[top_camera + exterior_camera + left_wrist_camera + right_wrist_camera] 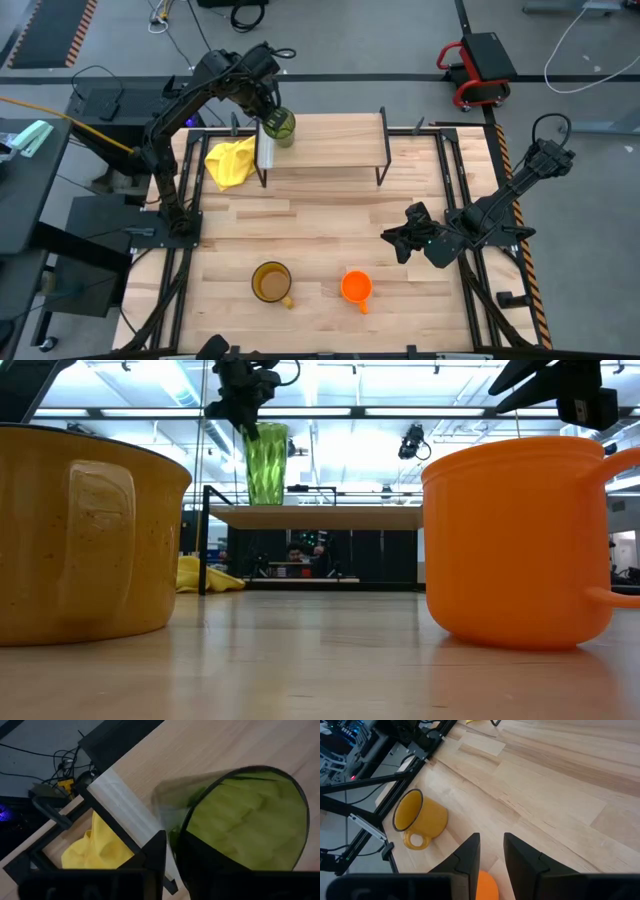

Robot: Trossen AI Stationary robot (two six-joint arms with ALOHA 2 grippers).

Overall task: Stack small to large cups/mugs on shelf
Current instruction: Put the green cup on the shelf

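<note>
The translucent green tumbler (281, 126) stands upright at the left end of the shelf (335, 142), a light wooden top on thin black legs near the table's far edge. My left gripper (270, 115) is above it, shut on its rim. In the low view the tumbler (265, 462) has its base at the shelf top (330, 516); whether it rests there I cannot tell. The yellow-brown mug (271, 283) and the small orange mug (356, 287) stand on the table near its near edge. My right gripper (398, 243) hovers open, up and to the right of the orange mug. My left gripper (171, 837) holds the tumbler by its wall at the rim (173, 820), on the side nearest the shelf's left end. One finger (210, 862) is inside the tumbler and the other finger (152, 855) outside. The fingers come from above, pointing down. The tumbler stays upright.
A crumpled yellow cloth (230, 163) lies on the table by the shelf's left legs. The shelf top to the right of the tumbler is bare. Bare tabletop (320, 225) lies between the shelf and the two mugs. Black frame rails run along both table sides.
</note>
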